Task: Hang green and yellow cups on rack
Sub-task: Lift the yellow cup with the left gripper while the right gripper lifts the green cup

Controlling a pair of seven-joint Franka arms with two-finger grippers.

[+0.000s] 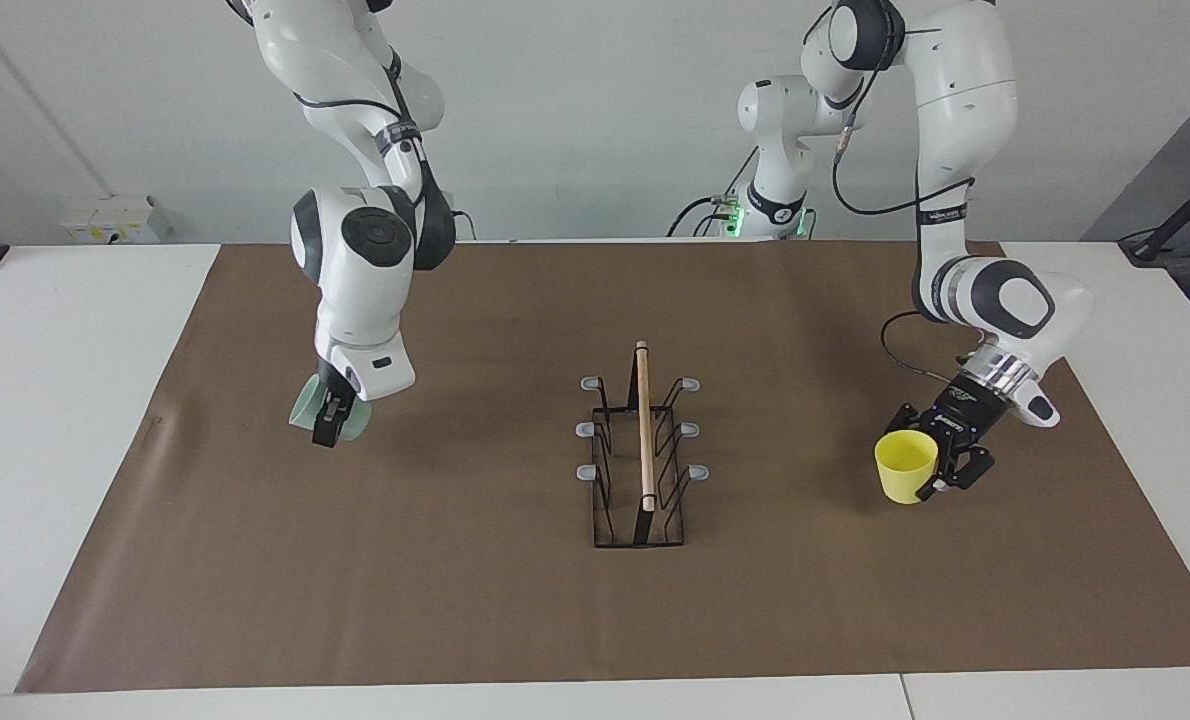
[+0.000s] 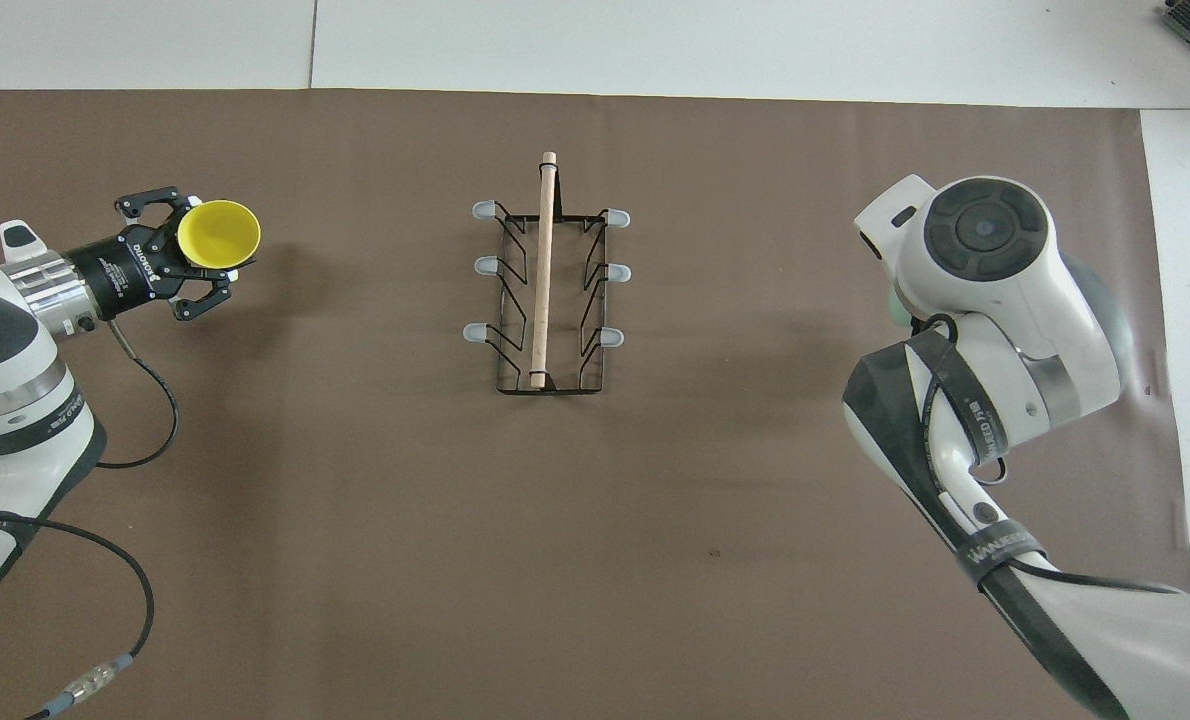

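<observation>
Facing view, operator: your rack [image 1: 641, 452] stands on the brown paper mat [image 1: 515, 600] at the middle of the table, its wooden rod [image 1: 644, 425] running from 12 to 6 o'clock and three grey-tipped prongs [image 1: 589, 429] showing on each side, none of them carrying a cup. At about 9 o'clock from the rack, your right gripper [image 1: 328, 425] hangs over the mat toward the right arm's end of the table, its fingers closed on the green cup [image 1: 313, 411], which is raised clear of the mat and lies tilted on its side. At about 3 o'clock from the rack, your left gripper [image 1: 940, 465] is over the mat toward the left arm's end and grips the yellow cup [image 1: 905, 467] by its wall, mouth upward and slightly tipped; the cup appears to be just off the mat, though contact cannot be read with certainty. From overhead you see the yellow cup [image 2: 218, 236] open toward the camera in the left gripper [image 2: 187, 258], while the right arm's wrist [image 2: 985, 260] covers nearly all of the green cup, of which only a pale sliver [image 2: 896, 305] shows. Both cups are well apart from the rack [image 2: 547, 290].
</observation>
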